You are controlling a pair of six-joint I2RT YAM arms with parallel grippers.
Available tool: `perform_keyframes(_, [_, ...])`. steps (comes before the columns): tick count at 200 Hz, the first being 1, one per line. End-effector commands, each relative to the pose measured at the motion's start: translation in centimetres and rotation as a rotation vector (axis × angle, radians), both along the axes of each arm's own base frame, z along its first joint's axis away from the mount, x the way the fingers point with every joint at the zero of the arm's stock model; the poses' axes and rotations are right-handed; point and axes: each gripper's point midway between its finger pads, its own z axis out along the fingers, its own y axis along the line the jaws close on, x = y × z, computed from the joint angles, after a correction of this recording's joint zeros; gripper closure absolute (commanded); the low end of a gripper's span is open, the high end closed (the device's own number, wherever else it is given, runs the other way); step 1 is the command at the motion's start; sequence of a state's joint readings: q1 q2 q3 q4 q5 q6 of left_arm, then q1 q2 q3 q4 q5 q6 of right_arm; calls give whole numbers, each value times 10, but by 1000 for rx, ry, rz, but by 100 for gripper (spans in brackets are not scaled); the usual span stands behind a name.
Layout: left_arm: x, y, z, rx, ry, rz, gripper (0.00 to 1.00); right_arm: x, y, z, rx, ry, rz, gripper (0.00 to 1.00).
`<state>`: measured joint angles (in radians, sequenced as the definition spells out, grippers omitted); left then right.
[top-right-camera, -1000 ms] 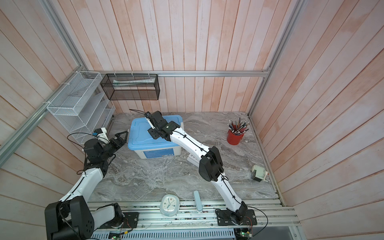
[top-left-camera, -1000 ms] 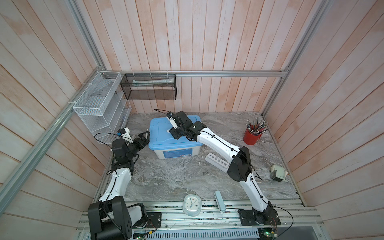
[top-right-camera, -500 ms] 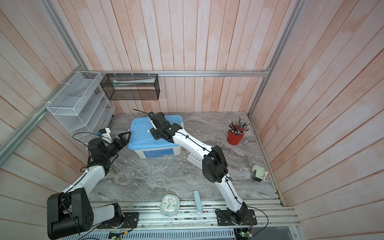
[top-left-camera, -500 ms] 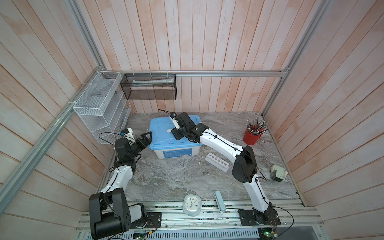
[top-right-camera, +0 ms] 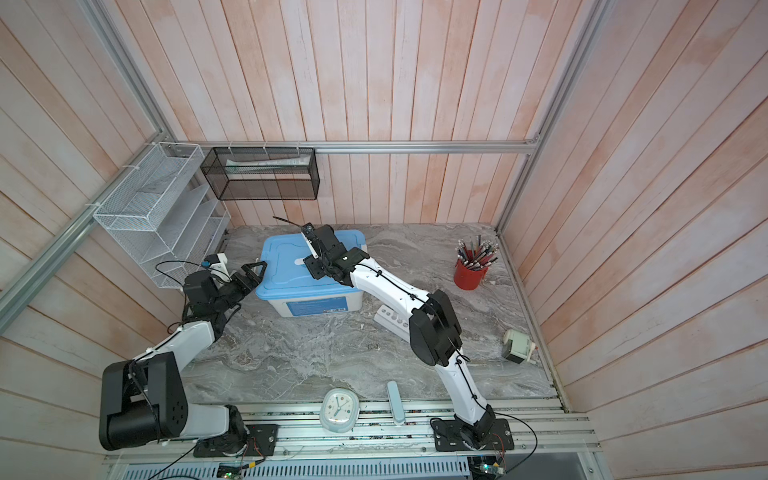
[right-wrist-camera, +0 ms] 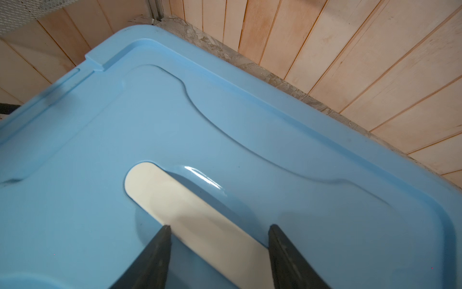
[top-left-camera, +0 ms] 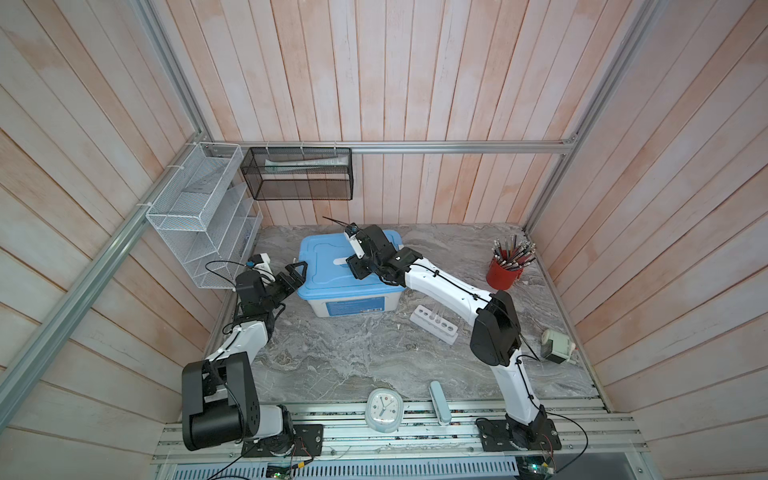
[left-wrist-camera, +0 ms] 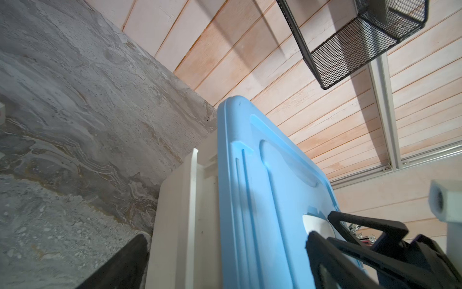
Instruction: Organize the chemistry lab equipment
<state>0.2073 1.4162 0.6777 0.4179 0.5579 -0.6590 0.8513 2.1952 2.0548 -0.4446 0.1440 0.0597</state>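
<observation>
Claws numbered two in both top views: my right claw (top-left-camera: pixel 353 268) hung over the one blue lid (top-left-camera: pixel 322 286), my left claw (top-left-camera: pixel 294 277) gaped released at its edge, and the one white six-hole rack (top-left-camera: pixel 433 323) stood on the table (top-left-camera: pixel 353 361) nearby. Left wrist view showed that lid resting on one white tub (left-wrist-camera: pixel 175 225). Right wrist view showed my right claw spread, unclenched, astride the one white handle (right-wrist-camera: pixel 200 220), so I judged I should centre, clench, then lift level.

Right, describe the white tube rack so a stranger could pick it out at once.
Find the blue-lidded storage box at the back of the marble table. Just to its front right, beside the right arm's black elbow, lies the white rack. It is the only long white block with a row of round holes.
</observation>
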Motion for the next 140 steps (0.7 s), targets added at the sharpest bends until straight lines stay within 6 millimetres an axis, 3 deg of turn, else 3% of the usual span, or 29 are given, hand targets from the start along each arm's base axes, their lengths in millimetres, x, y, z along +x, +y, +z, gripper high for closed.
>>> perform_keyframes(1, [9,-8,15,0,-56,-43,0,7,-41,-44,-136,86,-78,38])
perform_keyframes(140, [10,-23,11,-19,-55,-143,5,8,-44,-45,-101,108,-99,40])
